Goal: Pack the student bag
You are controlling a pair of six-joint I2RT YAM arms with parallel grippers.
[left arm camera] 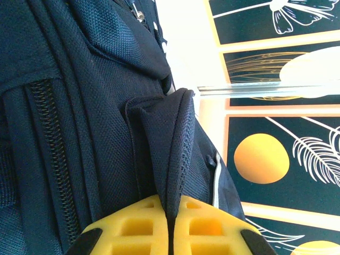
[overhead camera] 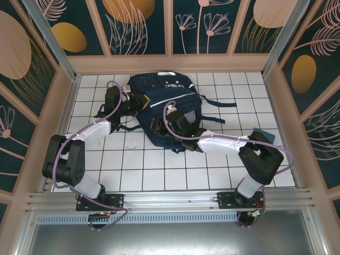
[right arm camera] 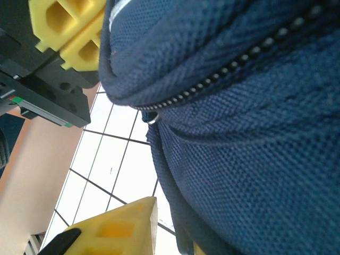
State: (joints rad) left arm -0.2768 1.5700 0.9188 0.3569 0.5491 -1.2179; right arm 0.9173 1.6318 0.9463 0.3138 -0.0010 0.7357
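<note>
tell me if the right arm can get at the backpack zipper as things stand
Probably yes: the right tool is open and right up against the backpack. The zipper lies bare just beside it, with nothing in between.

Seen from above, the student bag [overhead camera: 175, 98] is partly covered by the left gripper [overhead camera: 137, 102] and the right gripper [overhead camera: 169, 123]. The right arm [overhead camera: 255, 154] hides most of a dark flat thing [overhead camera: 264, 133], which is unidentifiable. In the left wrist view, the bottom edge crops the yellow fingers [left arm camera: 133, 228]. In the right wrist view, the bag overruns three edges.
</note>
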